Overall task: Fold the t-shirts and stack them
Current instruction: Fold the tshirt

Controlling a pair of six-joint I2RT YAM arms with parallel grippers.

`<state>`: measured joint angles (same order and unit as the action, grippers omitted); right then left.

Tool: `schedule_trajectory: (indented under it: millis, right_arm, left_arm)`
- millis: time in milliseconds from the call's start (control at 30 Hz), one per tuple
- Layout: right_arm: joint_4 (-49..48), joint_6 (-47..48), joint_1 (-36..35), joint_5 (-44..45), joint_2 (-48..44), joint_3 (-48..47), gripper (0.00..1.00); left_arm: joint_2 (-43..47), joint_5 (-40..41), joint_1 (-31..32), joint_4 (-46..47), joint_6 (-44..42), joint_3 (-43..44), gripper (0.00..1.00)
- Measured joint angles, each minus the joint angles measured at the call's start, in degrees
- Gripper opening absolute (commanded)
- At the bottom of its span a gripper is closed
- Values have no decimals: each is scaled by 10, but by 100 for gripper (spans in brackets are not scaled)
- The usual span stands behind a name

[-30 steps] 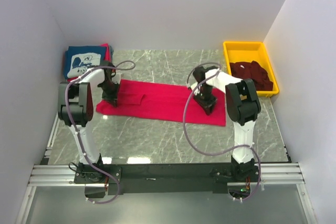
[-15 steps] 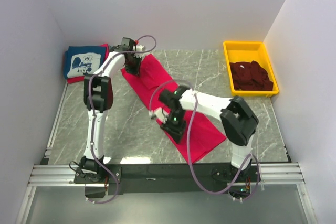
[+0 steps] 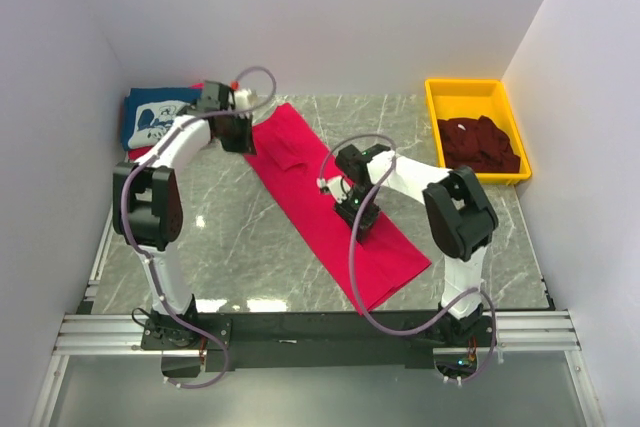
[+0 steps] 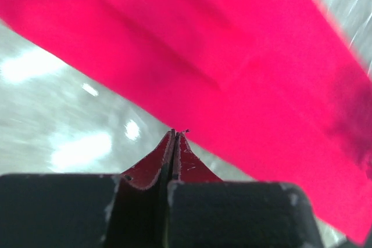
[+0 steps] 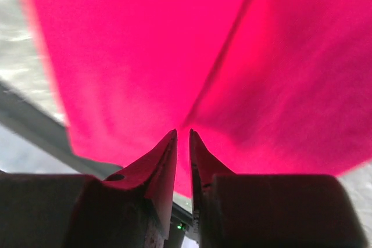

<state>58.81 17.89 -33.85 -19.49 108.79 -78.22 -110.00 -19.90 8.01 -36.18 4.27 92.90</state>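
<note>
Red t-shirt: folded into a long narrow strip, flat on the table. It ran diagonally from the back-left to the near-right, w/ a crease showing along its length.
L gripper: at the back-left end of the strip, arm stretched far fwd. In the wrist view the jaws were pressed together w/ no gap, tips right at the cloth's edge over grey marble. Couldn't tell if any cloth was nipped betw. them.
R gripper: low over the strip, a bit past its middle toward the near-right end. In the wrist view the jaws stood a thin slit apart, tips pointing at a fold line in the red cloth. Couldn't tell if they touched it.
Navy t-shirt: folded, white graphic up, at the back-left corner, just beside the L gripper and apart from the red strip.
Maroon t-shirts: bunched in a heap inside the yellow bin.
Bin pos.: back-right of the table, against the R wall, well apart from both grippers.
Wrist views: both blurred and mostly filled w/ red cloth.
</note>
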Motion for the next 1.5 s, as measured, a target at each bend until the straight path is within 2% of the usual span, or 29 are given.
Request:
schedule_trajectory:
  millis: [133, 333, 533, 667, 833, 967, 1133, 1233, 1333, 1433, 1500]
  right_arm:
    - [-12, 0, -1, 26, 41, 25, 18]
    - [-6, -11, -44, 15, 46, 33, 17]
    - [-33, -43, -144, -82, 46, 35, 21]
    - [-48, -51, -164, -141, 39, 23, 23]
    - [-56, -54, -122, -167, -24, 24, 23]
    - [-74, -62, -49, -184, -80, 24, 23]
    - [-96, -69, 52, -183, -89, 26, 23]
    - [-102, -78, 95, -174, -89, 26, 23]
    - [-113, -83, 116, -162, -87, 24, 22]
    - [-119, -94, 133, -153, -67, -1, 23]
    - [-125, -104, 142, -156, -44, -32, 22]
  left_arm:
    - [-2, -2, 14, -11, 9, -60, 1]
    - [-4, -12, 8, -16, 16, -62, 1]
    - [-27, -38, 9, -40, 24, -29, 1]
    - [-58, -44, 13, -39, 25, -14, 1]
    - [-113, -42, 29, -42, 27, -8, 1]
    - [-159, -51, 34, -59, 34, 30, 1]
    - [-217, -53, 36, -84, 39, 124, 1]
    - [-283, -58, 37, -111, 41, 237, 1]
    - [-329, -57, 39, -94, 41, 318, 6]
    - [-332, -49, 39, -67, 39, 323, 15]
    - [-324, -46, 38, -45, 38, 311, 16]
